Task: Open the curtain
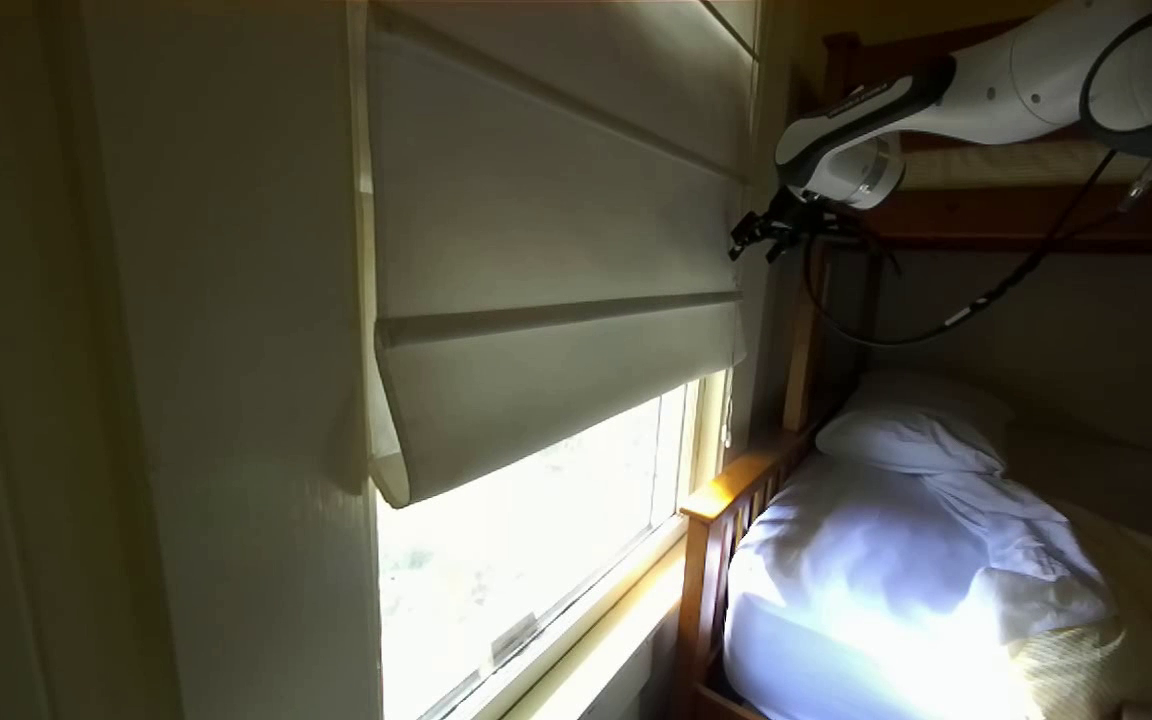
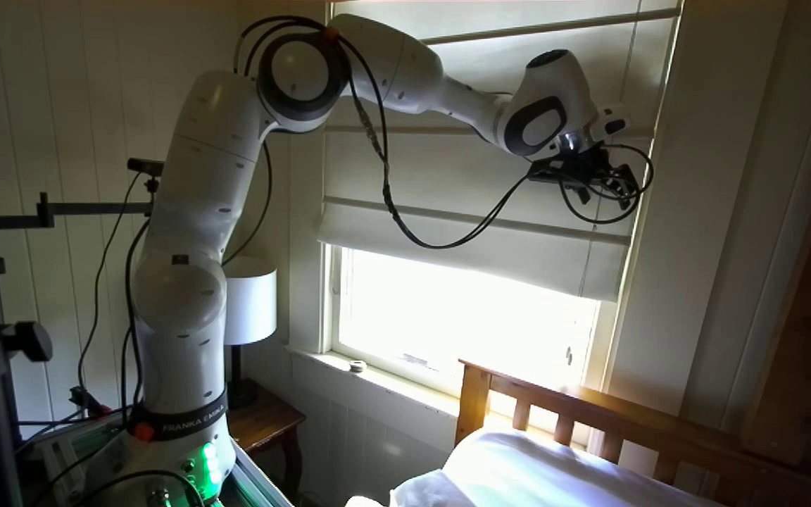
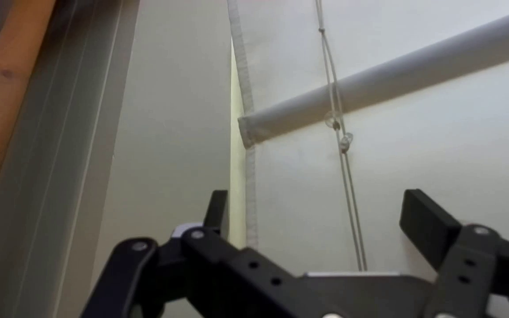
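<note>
Black two-fingered gripper [image 3: 318, 216]: wide, empty; apparently pre-grasp step.
Cream fabric Roman shade [image 2: 469, 169]: partway down the pale-framed glass window [image 2: 465, 310].
Thin beige paired cords [image 3: 351, 194]: before the shade; next, likely enclose, clamp, pull down.

The window [image 2: 441, 310] burns out to white in both exterior views, throwing glare onto the bedding [image 1: 876, 620]; the panelled wall [image 2: 60, 134] lies in dim shade.

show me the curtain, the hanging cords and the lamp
Curtain [image 1: 561, 215]: in an exterior view, on the panel between two folds.
Hanging cords [image 3: 351, 198]: in the wrist view, on the lower part of the paired strands.
Lamp [image 2: 252, 304]: in an exterior view, on its white shade.
</note>
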{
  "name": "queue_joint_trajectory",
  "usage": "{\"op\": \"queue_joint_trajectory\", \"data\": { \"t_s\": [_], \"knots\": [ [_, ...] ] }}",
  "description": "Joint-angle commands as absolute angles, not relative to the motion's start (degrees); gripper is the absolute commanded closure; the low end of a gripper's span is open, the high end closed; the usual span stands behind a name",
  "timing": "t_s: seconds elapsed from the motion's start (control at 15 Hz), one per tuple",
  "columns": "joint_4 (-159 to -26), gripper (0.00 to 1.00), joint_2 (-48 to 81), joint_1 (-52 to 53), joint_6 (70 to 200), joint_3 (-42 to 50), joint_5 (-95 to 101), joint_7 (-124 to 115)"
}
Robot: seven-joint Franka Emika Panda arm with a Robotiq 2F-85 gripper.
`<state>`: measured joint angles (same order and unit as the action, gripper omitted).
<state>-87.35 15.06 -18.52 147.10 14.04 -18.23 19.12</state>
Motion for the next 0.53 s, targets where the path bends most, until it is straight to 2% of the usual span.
{"op": "queue_joint_trajectory", "data": {
  "t_s": [0.0, 0.2, 0.47],
  "knots": [
    [-88.4, 0.0, 14.7, -21.5, 149.7, 9.9, -21.5, 24.8],
    [-88.2, 0.0, 14.4, -24.4, 149.1, 5.4, -28.0, 35.8],
    [-89.3, 0.0, 14.4, -25.4, 149.0, 5.2, -30.6, 39.7]
  ]
}}
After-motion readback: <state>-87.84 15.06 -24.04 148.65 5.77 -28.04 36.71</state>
